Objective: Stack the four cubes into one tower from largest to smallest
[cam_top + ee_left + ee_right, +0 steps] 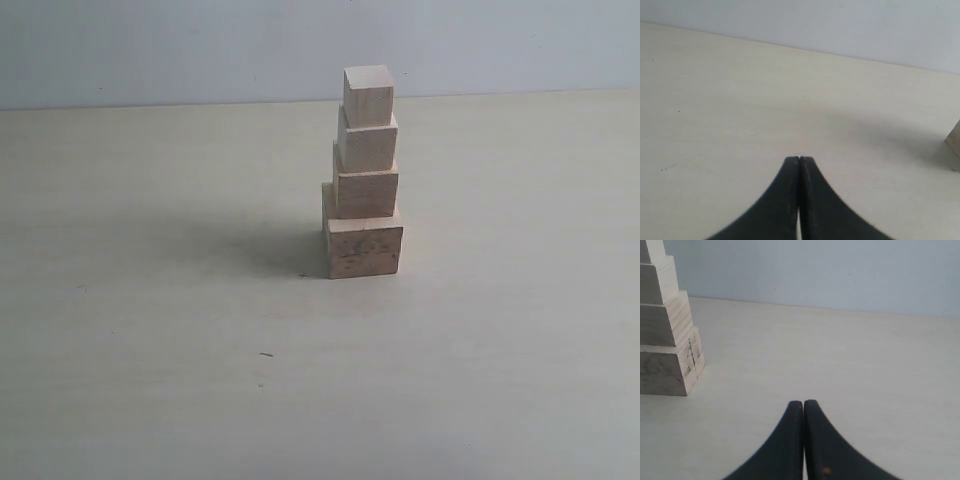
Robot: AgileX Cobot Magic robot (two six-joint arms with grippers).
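Pale tabletop point(150, 350) bears the tower point(364, 180), while left gripper point(799, 159) and right gripper point(803, 403) sit closed, empty.

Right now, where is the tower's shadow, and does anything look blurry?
Exterior view: the tower casts a soft shadow leftward on the table. Left wrist view: the same faint shadow, only a cube corner showing. Right wrist view: the shut right hand looks dark, slightly soft-edged.
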